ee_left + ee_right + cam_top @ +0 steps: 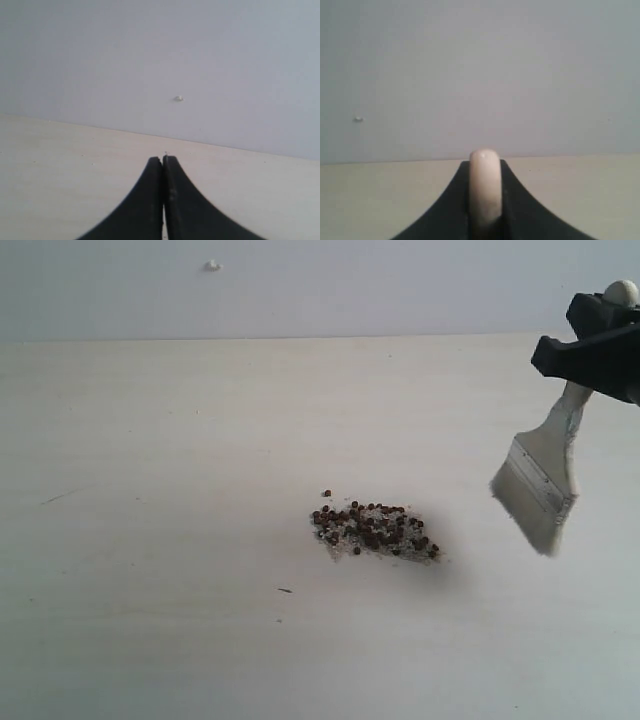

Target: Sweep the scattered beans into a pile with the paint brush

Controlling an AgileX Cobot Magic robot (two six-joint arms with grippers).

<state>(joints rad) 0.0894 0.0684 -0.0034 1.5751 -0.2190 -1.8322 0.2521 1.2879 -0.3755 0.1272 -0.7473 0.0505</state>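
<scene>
The beans (pixel 375 530) lie gathered in one small heap near the table's middle, mixed with whitish grit. The paint brush (pixel 540 485) hangs above the table to the right of the heap, bristles down and clear of the beans. My right gripper (pixel 592 348) is shut on the brush's wooden handle; in the right wrist view the rounded handle end (pixel 485 192) sits clamped between the black fingers (pixel 456 205). My left gripper (pixel 163 162) is shut with nothing in it and stays out of the exterior view.
The pale wooden table (pixel 160 540) runs back to a grey wall (pixel 300 285) that carries a small white bump (pixel 212 266). A tiny dark speck (pixel 285 590) lies in front of the heap.
</scene>
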